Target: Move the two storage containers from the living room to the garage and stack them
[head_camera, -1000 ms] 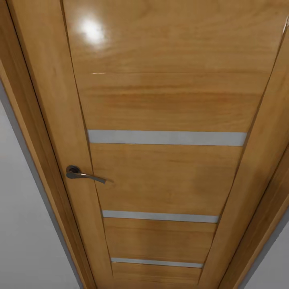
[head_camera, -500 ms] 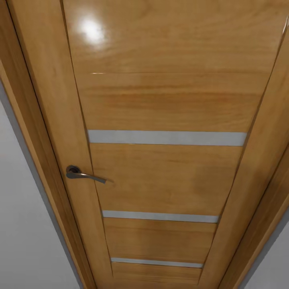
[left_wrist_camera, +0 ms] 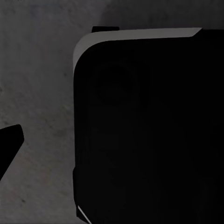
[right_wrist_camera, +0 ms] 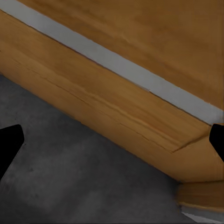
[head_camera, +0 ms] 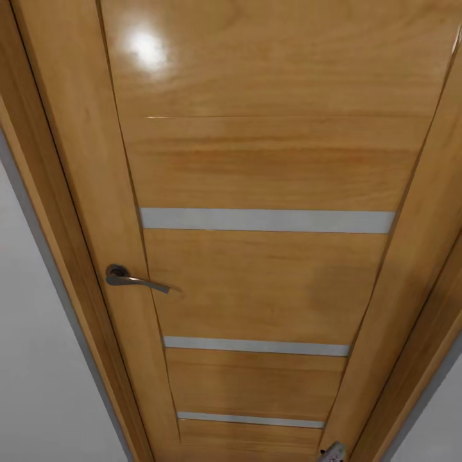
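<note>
Head view: a closed wooden door (head_camera: 256, 256) with pale horizontal strips faces me, its metal lever handle (head_camera: 131, 278) to my left; a tip of my right arm (head_camera: 332, 453) shows below.

Left wrist view: my left jaws (left_wrist_camera: 9, 142) hang over the dark concrete floor (left_wrist_camera: 37, 93), beside my black base (left_wrist_camera: 149, 130); I cannot tell their spread.

Right wrist view: my right jaws (right_wrist_camera: 112, 140) stand apart, empty, the door's foot ahead of them.

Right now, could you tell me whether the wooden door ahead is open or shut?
Shut: the door sits flush within its frame, with its handle level.
</note>
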Available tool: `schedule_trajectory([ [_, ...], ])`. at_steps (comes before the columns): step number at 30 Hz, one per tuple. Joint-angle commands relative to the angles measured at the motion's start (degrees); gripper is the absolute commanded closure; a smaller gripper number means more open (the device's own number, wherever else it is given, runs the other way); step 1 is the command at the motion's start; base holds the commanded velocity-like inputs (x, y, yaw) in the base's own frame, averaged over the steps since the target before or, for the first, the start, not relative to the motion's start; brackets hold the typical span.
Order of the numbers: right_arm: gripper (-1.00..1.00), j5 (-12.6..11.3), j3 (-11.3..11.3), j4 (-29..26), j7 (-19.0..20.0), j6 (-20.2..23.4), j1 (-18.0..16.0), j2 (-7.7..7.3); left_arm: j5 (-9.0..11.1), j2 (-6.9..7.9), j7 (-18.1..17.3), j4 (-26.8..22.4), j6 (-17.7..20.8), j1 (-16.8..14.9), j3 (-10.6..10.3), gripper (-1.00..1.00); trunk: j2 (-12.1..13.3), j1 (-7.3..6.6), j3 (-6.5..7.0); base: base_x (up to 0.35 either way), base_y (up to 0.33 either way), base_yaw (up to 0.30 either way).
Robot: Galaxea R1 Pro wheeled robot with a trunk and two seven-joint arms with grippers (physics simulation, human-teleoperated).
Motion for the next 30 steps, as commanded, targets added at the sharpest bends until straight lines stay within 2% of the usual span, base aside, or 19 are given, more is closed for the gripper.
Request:
schedule_trajectory([
  [1, -1.0, -0.7, 0.1, -1.2, 1.3, -0.1, 0.0, -0.54, 0.0, 0.0, 0.0, 0.0, -0.2, 0.0, 0.2, -1.0, 0.0, 0.0, -0.06, 0.0, 0.0, 0.0],
  [4, -1.0, -0.8, -0.1, -4.8, 3.2, 0.1, 0.0, -2.44, 0.0, -0.03, 0.0, 0.0, -0.2, 0.0, 0.2, -1.0, 0.0, 0.0, -0.06, 0.0, 0.0, 0.0],
  [8, -1.0, -0.9, -0.5, -8.6, 4.6, 0.2, 0.0, -4.09, 0.0, -0.01, 0.0, 0.0, -0.2, 0.0, 0.2, -1.0, 0.0, 0.0, -0.06, 0.0, 0.0, 0.0],
  [16, -1.0, -1.0, -1.0, -13.1, 9.2, 1.9, -0.1, -4.87, 0.0, -0.04, 0.0, 0.0, -0.2, 0.0, 0.2, -1.0, 0.0, 0.0, -0.06, 0.0, 0.0, 0.0],
  [18, -1.0, -1.8, -1.1, -13.9, 10.6, 2.1, -0.2, -4.91, 0.0, -0.05, 0.0, 0.0, -0.2, 0.0, 0.2, -1.0, 0.0, 0.0, -0.06, 0.0, 0.0, 0.0],
  [21, -1.0, -4.8, -1.2, -15.5, 13.3, 2.9, -0.2, -5.74, 0.0, -0.02, 0.0, 0.0, -0.2, 0.0, 0.2, -1.0, 0.0, 0.0, -0.06, 0.0, 0.0, 0.0],
  [27, -1.0, -10.6, -1.3, -22.0, 17.6, 7.2, -0.1, -10.17, 0.0, 0.0, 0.0, 0.0, -0.2, 0.0, 0.2, -1.0, 0.0, 0.0, -0.06, 0.0, 0.0, 0.0],
  [30, -1.0, -10.9, -1.2, -23.9, 17.7, 8.3, -0.1, -10.34, 0.0, 0.0, 0.0, 0.0, -0.2, 0.0, 0.2, -1.0, 0.0, 0.0, -0.06, 0.0, 0.0, 0.0],
])
